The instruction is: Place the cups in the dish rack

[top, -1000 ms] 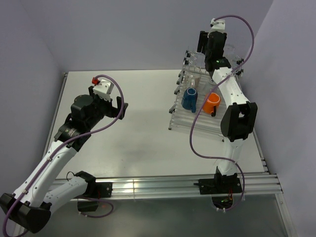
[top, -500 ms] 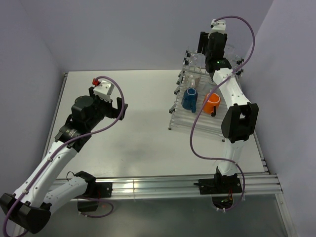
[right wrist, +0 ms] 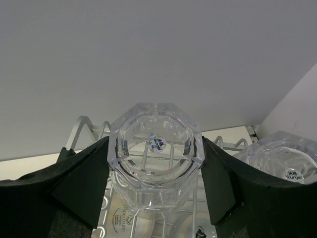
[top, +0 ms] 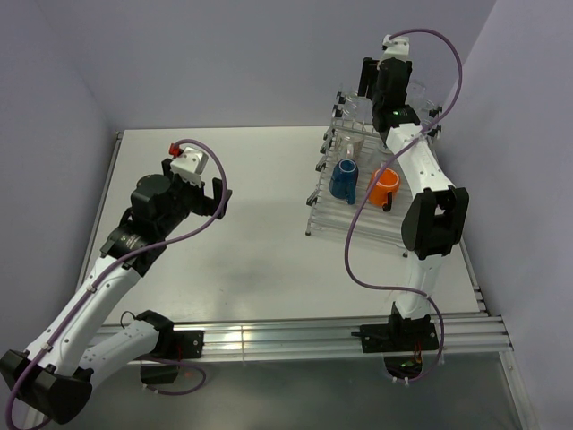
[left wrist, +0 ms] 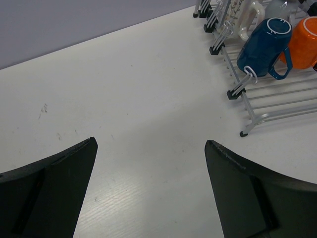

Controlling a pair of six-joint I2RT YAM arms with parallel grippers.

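The dish rack [top: 355, 215] stands at the table's back right. A blue mug [top: 343, 177] and an orange mug [top: 385, 186] rest in it side by side. My right gripper [top: 376, 85] is raised over the rack's far end. In the right wrist view it [right wrist: 155, 144] is shut on a clear glass tumbler [right wrist: 155, 171], held base up above the rack rods [right wrist: 88, 125]. A second clear tumbler [right wrist: 285, 163] sits just to the right. My left gripper [left wrist: 150, 141] is open and empty above bare table. The left wrist view also shows the blue mug [left wrist: 265, 47], orange mug [left wrist: 304, 42] and a white mug [left wrist: 246, 20].
The rack's near corner and black foot [left wrist: 242, 133] lie right of my left gripper. The grey back wall [right wrist: 158, 49] is close behind the rack. The table's metal rail [top: 295, 336] runs along the near edge.
My right gripper has shifted slightly over the rack's far end with the tumbler still held. The left arm has barely moved.
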